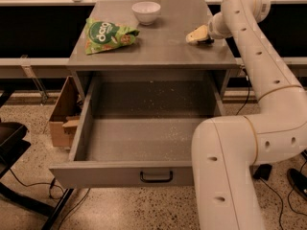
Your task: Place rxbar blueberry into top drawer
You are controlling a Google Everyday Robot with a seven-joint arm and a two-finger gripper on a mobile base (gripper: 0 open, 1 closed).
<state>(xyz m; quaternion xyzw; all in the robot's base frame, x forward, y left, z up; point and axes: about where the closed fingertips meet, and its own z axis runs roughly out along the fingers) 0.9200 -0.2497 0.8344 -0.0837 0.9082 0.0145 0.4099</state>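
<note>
Rxbar blueberry point(207, 42) shows only as a dark, flat sliver under the gripper point(196, 35), near the right edge of the cabinet top point(158, 49). The gripper sits low over it, close to the surface. I cannot tell whether it is open or closed on the bar.

1. I judge the step in hand to be the grasp. I take the bar across its narrow width, since a thin film wrapper is likely slick and may slip.
2. I lift straight up before any sideways travel, so that the bar does not drag on the matte grey metal.
3. I carry it forward past the front lip and lower it into the top drawer point(139, 143), which stands pulled fully out. I release it low, near the middle of the floor.
4. I watch the arm's large white link point(225, 176), which stands at the drawer's right front corner.

The drawer is a plain grey metal box with a small black handle point(156, 177) and pale specks on its floor. The crinkled green snack bag point(108, 34) and the smooth round white bowl point(146, 11) lie well apart from the bar.
</note>
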